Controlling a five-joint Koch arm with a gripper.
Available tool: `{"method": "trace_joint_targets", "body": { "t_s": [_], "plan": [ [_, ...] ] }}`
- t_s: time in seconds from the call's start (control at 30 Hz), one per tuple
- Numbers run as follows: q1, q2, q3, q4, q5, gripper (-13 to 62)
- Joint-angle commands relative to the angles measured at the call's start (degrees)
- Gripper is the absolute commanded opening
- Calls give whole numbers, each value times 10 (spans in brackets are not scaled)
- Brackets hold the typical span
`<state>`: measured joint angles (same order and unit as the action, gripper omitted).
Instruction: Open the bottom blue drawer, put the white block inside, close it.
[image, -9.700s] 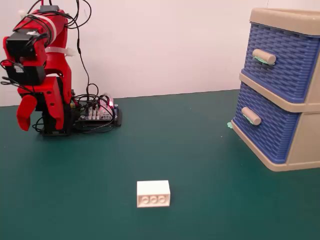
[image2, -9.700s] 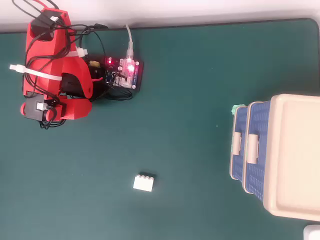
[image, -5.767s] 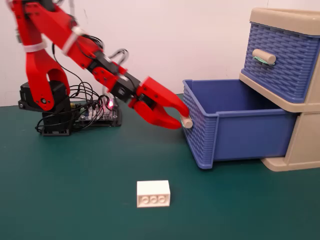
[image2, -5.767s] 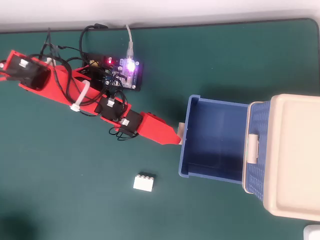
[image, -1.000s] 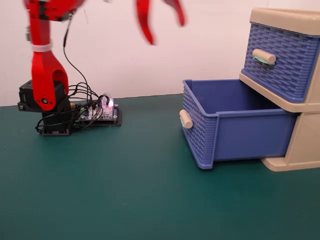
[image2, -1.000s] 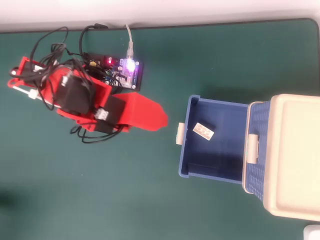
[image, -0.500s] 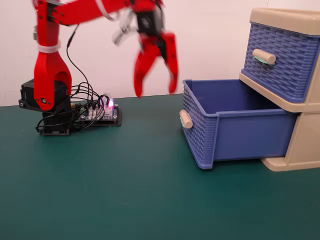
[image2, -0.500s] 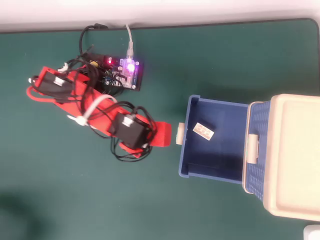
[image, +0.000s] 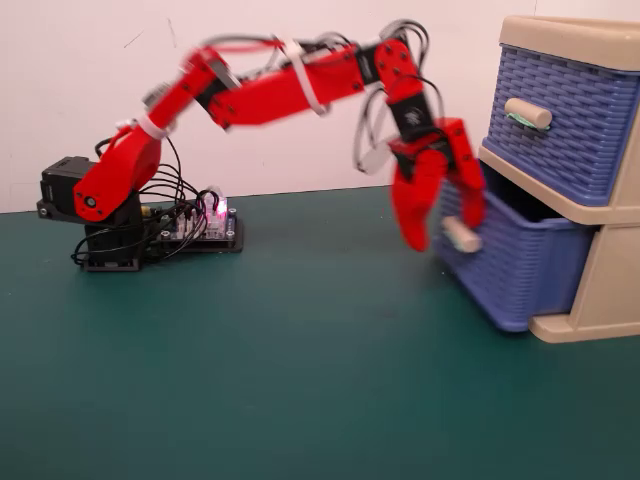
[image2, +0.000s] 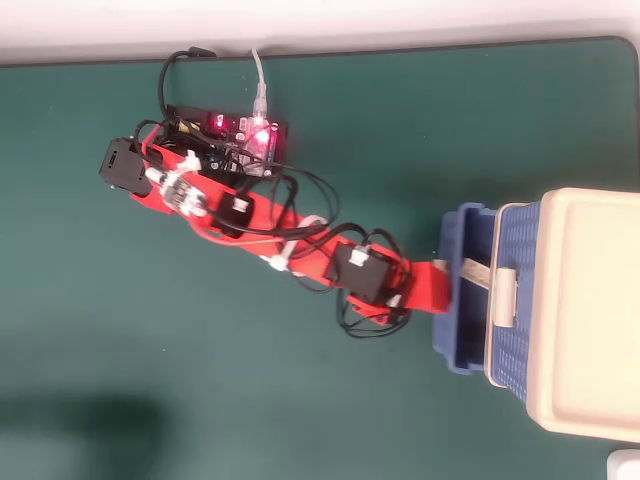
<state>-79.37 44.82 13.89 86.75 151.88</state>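
Green table; claw at bottom blue drawer handle.

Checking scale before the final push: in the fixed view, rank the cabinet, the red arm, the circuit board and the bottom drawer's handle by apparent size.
1. Red arm and cabinet: too alike to rank, and the frame crops the cabinet.
2. Circuit board.
3. Bottom drawer's handle, blurred.

It looks like a hobbyist's robotics bench: a dark green mat covers the counter against a plain white wall, with a bare lit circuit board and loose cables by the printed red arm.
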Motion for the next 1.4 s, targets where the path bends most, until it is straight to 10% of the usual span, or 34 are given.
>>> {"method": "trace_joint_targets", "body": {
  "t_s": [0.0, 0.23, 0.57, 0.83, 1.03, 1.37],
  "plan": [
    [-28, -43, -83, -68, 1, 348],
    [-39, -68, -156, -61, 4, 349],
    [151, 302, -103, 303, -30, 345],
    [492, 660, 417, 279, -427, 341],
    [827, 723, 780, 238, -760, 339],
    [900, 900, 1317, 25, -815, 339]
  ]
}}
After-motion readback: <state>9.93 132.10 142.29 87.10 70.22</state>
